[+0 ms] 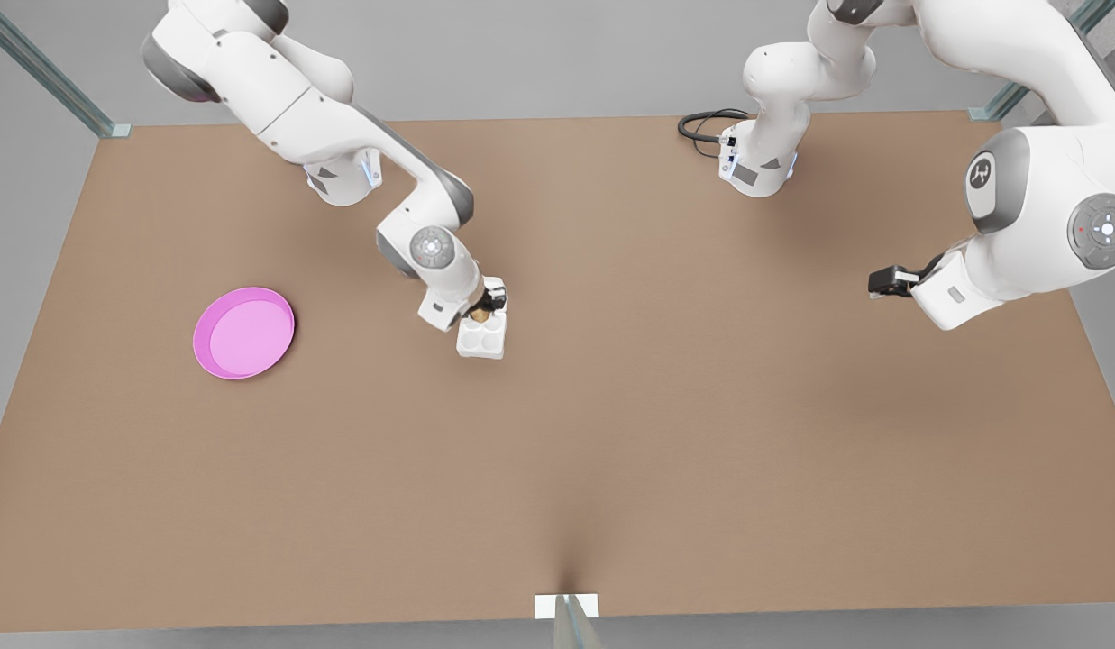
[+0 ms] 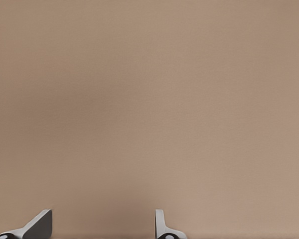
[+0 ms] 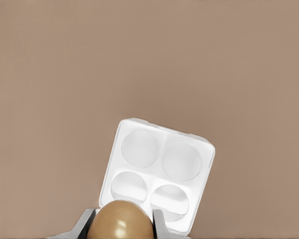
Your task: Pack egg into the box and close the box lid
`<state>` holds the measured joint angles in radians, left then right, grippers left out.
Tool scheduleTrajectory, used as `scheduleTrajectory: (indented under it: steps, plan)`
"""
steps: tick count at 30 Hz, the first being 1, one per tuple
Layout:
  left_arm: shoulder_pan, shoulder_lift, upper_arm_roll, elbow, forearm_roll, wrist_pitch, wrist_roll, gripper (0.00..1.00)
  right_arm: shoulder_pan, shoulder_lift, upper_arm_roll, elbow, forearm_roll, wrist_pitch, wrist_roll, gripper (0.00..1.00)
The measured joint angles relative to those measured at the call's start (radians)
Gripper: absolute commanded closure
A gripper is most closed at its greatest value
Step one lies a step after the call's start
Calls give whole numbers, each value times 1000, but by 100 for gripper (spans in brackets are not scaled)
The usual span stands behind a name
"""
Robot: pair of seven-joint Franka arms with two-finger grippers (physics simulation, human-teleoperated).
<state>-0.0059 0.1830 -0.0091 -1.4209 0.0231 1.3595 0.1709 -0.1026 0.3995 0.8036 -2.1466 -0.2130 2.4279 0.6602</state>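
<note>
The box (image 1: 482,341) is a small white carton lying open on the brown table near the middle. Its four round cups (image 3: 159,167) are empty. The tan-brown egg (image 3: 122,221) sits between the fingers of my right gripper (image 3: 122,225), which is shut on it. That gripper (image 1: 485,306) hangs over the carton's far end, on the arm at the front view's left, with the egg (image 1: 479,315) at its tip. The box lid is hidden. My left gripper (image 1: 886,281) waits at the front view's right, open (image 2: 102,229) above bare table.
A round pink dish (image 1: 243,333) lies at the front view's left, well away from the carton. A black cable (image 1: 701,126) loops by the far arm base. A small white marker (image 1: 566,606) sits at the table's near edge.
</note>
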Motion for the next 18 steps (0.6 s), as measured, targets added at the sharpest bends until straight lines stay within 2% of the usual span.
scheduleTrajectory:
  steps: [1, 2, 3, 7, 10, 12, 13, 14, 15, 16, 17, 18]
  plan:
    - [0, 1, 0, 0, 0, 1, 0, 0, 5, 2, 0, 3, -1, 7, 19, 61]
    - [0, 3, 0, 0, 0, 2, 0, 0, 6, 3, -1, 4, -4, 14, 38, 12]
    - [0, 3, 0, 0, 0, 3, 0, 0, 5, 4, -2, 4, -12, 17, 60, 0]
    - [0, 4, 0, 0, 1, 6, 0, 0, 8, 6, -2, 55, -25, 4, 132, 0]
    - [-2, 3, 0, 0, 1, 7, 0, 0, 18, 7, -1, 260, -27, -73, 164, 0]
    - [-13, 29, 0, 0, 1, 0, -1, 0, 81, 8, -3, 514, -21, -138, 152, 0]
    - [-48, 74, 1, 0, 17, -23, -4, 0, 75, -9, -38, 607, -12, -201, 129, 0]
    - [-138, 125, 2, 0, 49, -59, -8, 1, 75, -49, -152, 689, 5, -298, 99, 0]
    - [-274, 160, 2, 0, 73, -103, -18, 70, 96, -102, -318, 724, 18, -401, 65, 0]
    - [-420, 178, 0, 0, 73, -145, -36, 79, 112, -141, -458, 717, 33, -488, 29, 0]
    - [-528, 191, -1, 0, 36, -179, -63, 79, 101, -167, -538, 697, 57, -561, -7, 0]
    - [-609, 204, -1, 2, -24, -204, -96, 79, 87, -179, -579, 692, 75, -624, -40, 0]
